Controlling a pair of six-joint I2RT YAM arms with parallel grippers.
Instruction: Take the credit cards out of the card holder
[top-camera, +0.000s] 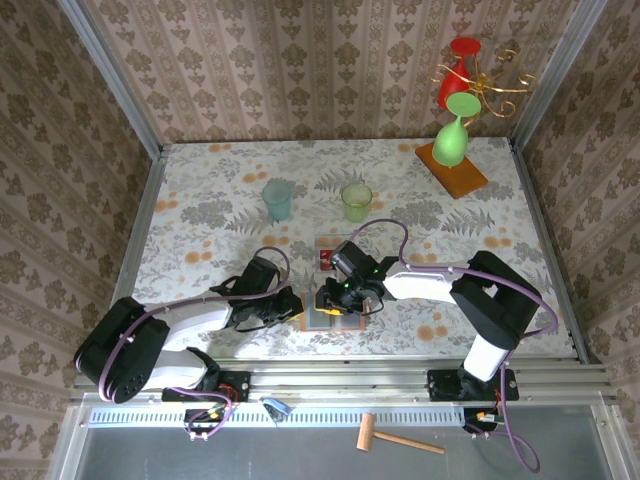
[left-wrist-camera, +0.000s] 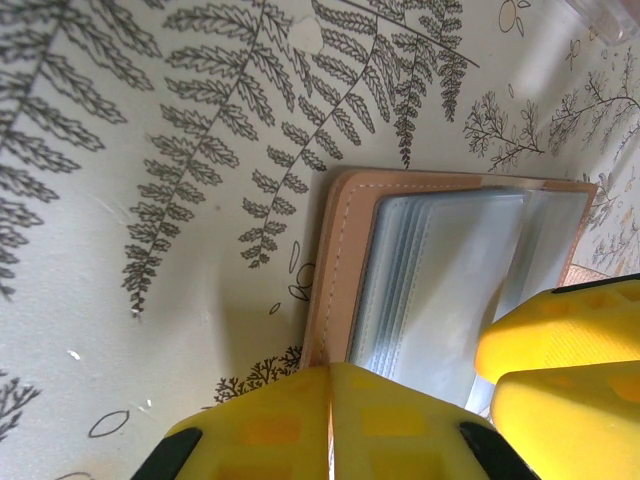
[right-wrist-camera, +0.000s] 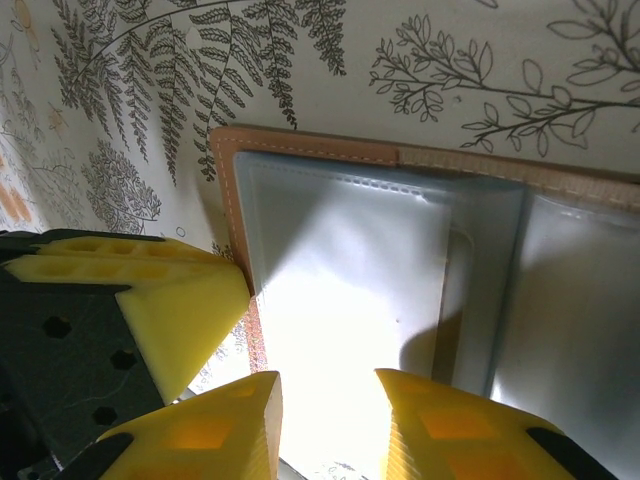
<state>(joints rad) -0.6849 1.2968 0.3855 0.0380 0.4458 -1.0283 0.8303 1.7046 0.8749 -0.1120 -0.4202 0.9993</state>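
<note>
The left claw (left-wrist-camera: 330, 425), pressed together, seems to pin the open holder (left-wrist-camera: 345, 250) by the edge just under its tips so the right claw (right-wrist-camera: 327, 420), slightly spread above the sleeves (right-wrist-camera: 340, 260), can empty them.

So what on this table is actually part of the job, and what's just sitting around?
Part of the job: card holder, lying open; red card just beyond it.
Lying about: blue cup, green cup, green glass, red glass, wooden mallet by the near rail.
</note>
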